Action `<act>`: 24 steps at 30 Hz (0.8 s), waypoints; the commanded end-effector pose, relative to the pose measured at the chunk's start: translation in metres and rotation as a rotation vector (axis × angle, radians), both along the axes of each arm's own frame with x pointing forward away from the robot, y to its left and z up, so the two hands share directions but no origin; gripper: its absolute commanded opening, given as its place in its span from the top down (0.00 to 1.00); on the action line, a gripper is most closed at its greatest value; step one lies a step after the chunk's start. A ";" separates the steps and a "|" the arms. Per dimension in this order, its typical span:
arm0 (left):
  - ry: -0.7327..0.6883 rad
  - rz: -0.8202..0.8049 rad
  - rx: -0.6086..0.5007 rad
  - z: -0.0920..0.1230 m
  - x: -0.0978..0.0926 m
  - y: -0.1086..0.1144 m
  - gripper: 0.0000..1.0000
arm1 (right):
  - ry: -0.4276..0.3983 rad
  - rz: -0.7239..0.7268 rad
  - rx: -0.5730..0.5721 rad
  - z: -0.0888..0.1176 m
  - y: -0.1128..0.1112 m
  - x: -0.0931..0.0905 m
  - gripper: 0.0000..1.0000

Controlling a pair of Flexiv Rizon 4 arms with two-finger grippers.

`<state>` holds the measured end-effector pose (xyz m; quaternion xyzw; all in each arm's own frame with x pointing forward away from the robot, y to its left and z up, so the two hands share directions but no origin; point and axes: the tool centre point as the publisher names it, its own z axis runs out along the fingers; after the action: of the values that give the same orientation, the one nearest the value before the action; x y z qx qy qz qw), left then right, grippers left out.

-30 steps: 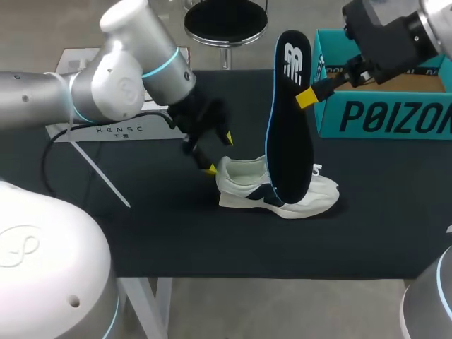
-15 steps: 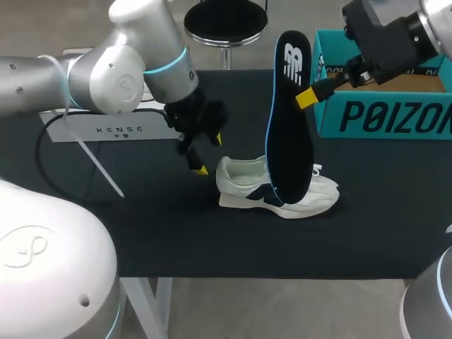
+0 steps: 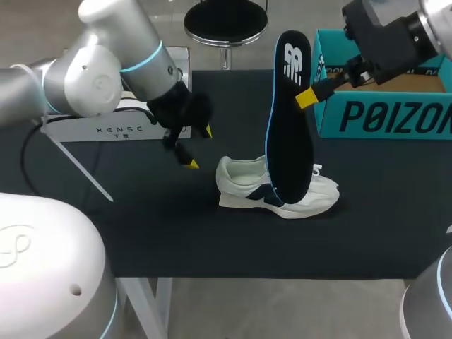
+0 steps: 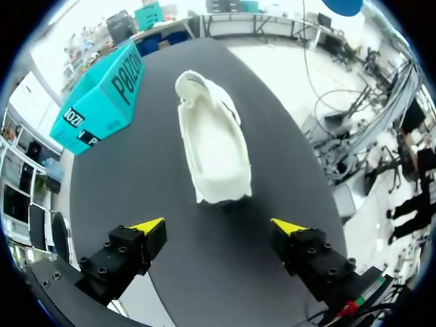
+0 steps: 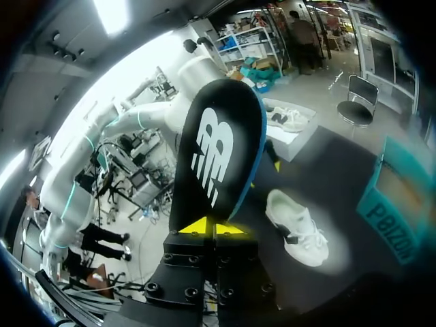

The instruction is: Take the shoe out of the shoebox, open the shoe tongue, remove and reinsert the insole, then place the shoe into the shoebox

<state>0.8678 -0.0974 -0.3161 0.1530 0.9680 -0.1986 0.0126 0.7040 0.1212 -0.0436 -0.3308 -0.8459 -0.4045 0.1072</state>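
Right fingers [image 3: 305, 97] clamped on the edge of the insole [image 3: 289, 120], upright held in the air well above the shoe [image 3: 247, 185] on the worktop [image 3: 176, 233] — left fingers [image 3: 191, 164] spread, empty, near the heel — best to steady the heel, then feed the insole in toe-first, flat.

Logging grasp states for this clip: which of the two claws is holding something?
The right claw, shut on the black insole. The left claw is open and empty, with the white shoe lying ahead of it, untouched.

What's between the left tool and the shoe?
Only bare table lies between the left tool and the shoe; the left wrist view shows this.
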 end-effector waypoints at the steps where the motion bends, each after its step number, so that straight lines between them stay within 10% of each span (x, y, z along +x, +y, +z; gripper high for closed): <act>1: 0.006 -0.010 -0.010 0.008 0.006 -0.020 0.00 | 0.002 0.001 -0.004 0.000 0.002 0.002 1.00; 24: 0.046 -0.005 -0.057 -0.032 0.016 -0.115 0.00 | 0.002 0.001 -0.004 0.000 0.002 0.002 1.00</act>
<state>0.8782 -0.1995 -0.3326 0.1499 0.9615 -0.2301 -0.0030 0.7040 0.1213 -0.0436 -0.3309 -0.8459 -0.4043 0.1071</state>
